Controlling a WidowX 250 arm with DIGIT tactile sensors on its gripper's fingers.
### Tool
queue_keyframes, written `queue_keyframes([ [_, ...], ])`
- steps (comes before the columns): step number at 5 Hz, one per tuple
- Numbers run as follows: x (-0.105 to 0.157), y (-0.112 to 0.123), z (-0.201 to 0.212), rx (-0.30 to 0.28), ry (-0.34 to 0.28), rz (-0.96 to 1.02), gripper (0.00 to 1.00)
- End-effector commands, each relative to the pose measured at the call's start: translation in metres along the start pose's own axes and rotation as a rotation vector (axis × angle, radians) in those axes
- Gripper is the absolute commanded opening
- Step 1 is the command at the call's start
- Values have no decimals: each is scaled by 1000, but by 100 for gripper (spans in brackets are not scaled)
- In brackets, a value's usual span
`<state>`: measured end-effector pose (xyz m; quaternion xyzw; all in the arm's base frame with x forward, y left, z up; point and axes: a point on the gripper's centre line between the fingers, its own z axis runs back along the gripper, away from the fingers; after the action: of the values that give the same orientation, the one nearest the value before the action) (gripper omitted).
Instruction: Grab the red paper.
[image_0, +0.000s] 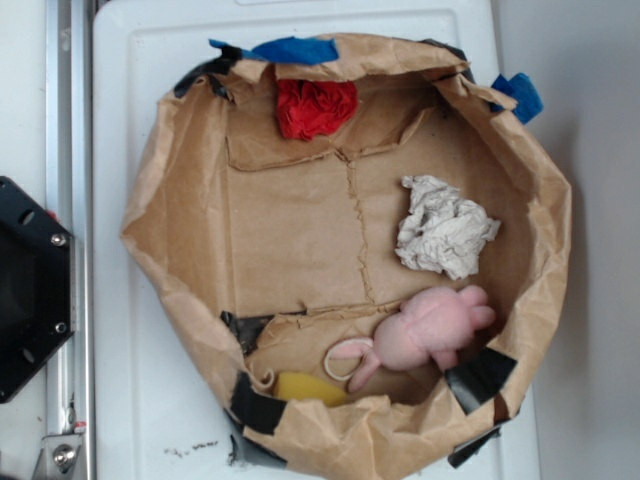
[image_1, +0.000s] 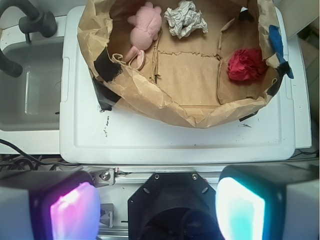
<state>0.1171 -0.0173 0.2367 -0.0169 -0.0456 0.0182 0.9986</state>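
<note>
The red paper is a small crumpled wad lying inside a brown paper bag, against the bag's wall by a blue tape strip. My gripper shows only in the wrist view. Its two lit fingers stand wide apart with nothing between them. It hovers over the black robot base, well outside the bag and far from the red wad.
Also in the bag are a white-grey crumpled paper ball, a pink plush bunny and a yellow object. The bag rests on a white lid. The black robot base and a grey sink lie beside it.
</note>
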Motion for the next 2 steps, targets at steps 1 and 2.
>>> queue_keyframes([
  [1,0,0,0,0,0,0,100],
  [2,29,-9,-5,5,-21,60,100],
])
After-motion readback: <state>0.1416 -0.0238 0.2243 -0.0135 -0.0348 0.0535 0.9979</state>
